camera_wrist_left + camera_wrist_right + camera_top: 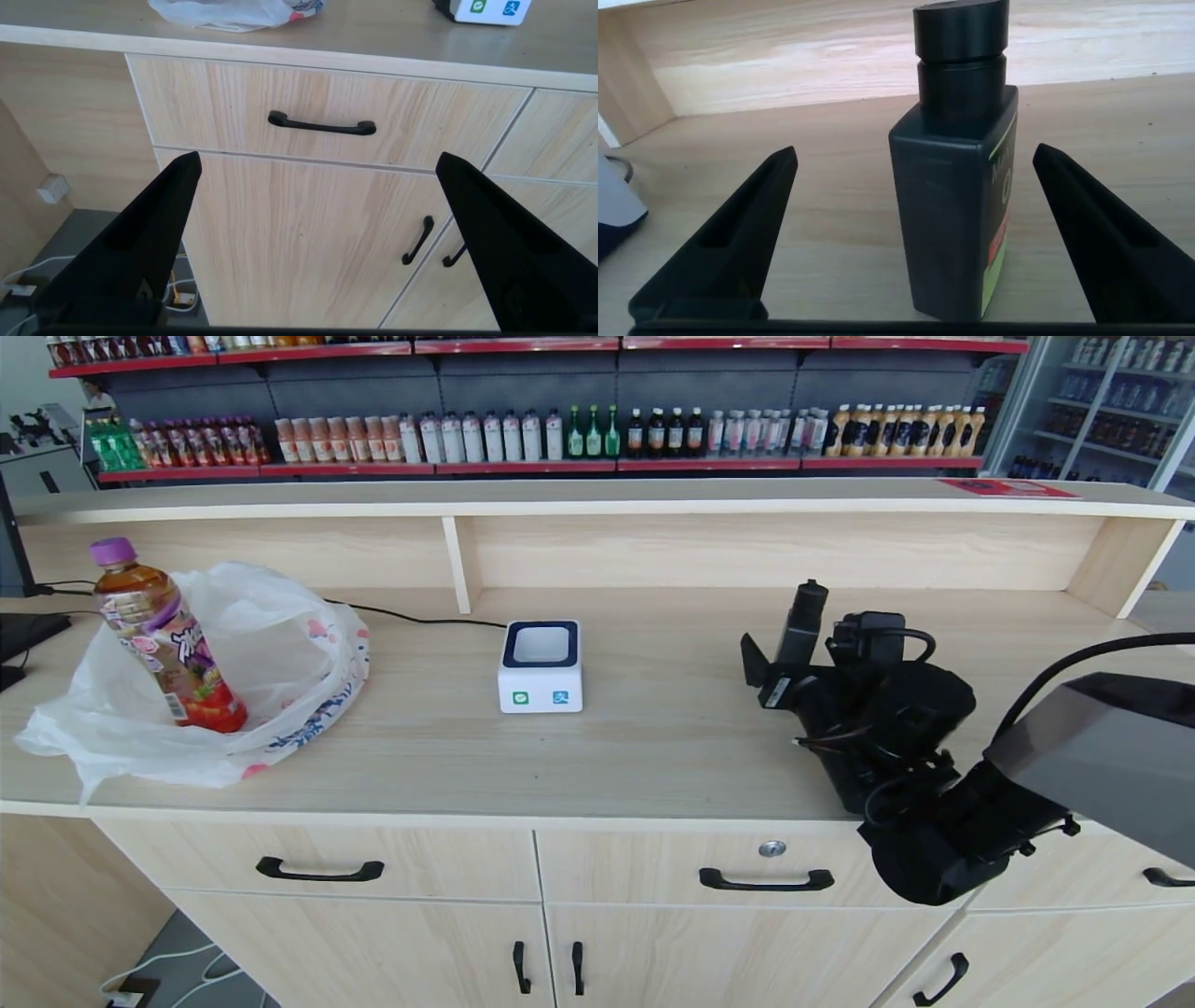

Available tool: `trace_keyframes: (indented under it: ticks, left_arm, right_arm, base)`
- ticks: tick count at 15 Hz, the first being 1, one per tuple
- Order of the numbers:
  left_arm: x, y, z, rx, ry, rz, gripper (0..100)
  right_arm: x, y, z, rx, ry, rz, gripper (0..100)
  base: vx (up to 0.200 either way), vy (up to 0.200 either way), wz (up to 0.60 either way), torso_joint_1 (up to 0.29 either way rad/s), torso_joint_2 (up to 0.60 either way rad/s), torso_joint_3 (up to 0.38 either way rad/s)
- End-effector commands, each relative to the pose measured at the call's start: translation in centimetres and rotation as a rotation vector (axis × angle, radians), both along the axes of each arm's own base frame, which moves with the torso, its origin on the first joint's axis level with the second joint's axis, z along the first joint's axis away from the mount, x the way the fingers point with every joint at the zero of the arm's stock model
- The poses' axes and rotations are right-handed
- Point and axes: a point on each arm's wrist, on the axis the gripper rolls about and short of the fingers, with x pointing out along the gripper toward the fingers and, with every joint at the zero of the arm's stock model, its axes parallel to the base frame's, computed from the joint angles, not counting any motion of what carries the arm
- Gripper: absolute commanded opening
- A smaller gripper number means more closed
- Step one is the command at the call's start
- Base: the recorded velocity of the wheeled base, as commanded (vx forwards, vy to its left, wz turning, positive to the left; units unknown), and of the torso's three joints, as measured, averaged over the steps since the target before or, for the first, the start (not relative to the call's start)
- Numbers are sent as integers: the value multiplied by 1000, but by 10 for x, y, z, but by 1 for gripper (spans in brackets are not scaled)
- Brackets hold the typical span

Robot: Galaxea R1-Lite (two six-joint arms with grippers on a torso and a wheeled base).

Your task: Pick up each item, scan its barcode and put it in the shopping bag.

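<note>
A black bottle (805,616) with a black cap stands upright on the wooden counter (653,747) at the right. My right gripper (782,658) is open around it; in the right wrist view the bottle (957,187) stands between the spread fingers (738,243), touching neither. A white scanner (541,667) sits mid-counter. At the left, a white plastic shopping bag (280,653) lies open with a purple-capped tea bottle (163,639) standing in it. My left gripper (318,159) is open and holds nothing, just above counter height in front of the drawers.
A raised back ledge with a divider (457,565) bounds the counter's far side. A black cable (411,614) runs to the scanner. Drawer handle (322,124) and cabinet doors face the left gripper. Bottle shelves (560,434) stand behind.
</note>
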Motion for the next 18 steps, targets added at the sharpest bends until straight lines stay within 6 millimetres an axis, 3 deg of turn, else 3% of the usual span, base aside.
trace_keyframes:
  ticks: [1,7,14,18]
  left_arm:
    - [0,0,0,0,-1,1,100]
    - [0,0,0,11,-1,-1,100]
    - [0,0,0,41,-1,-1,100]
    - [0,0,0,40,-2,-1,100]
  right_arm:
    - [9,-6,-12,-2,20,-23,100]
    - [12,-28,-12,9,29,-89,100]
    - [11,-26,-6,0,14,-80,100]
    - [15,-18,-8,-24,-1,7,100]
  base:
    - [0,0,0,0,0,0]
    - [0,0,0,0,0,0]
    - [0,0,0,0,0,0]
    - [0,0,0,0,0,0]
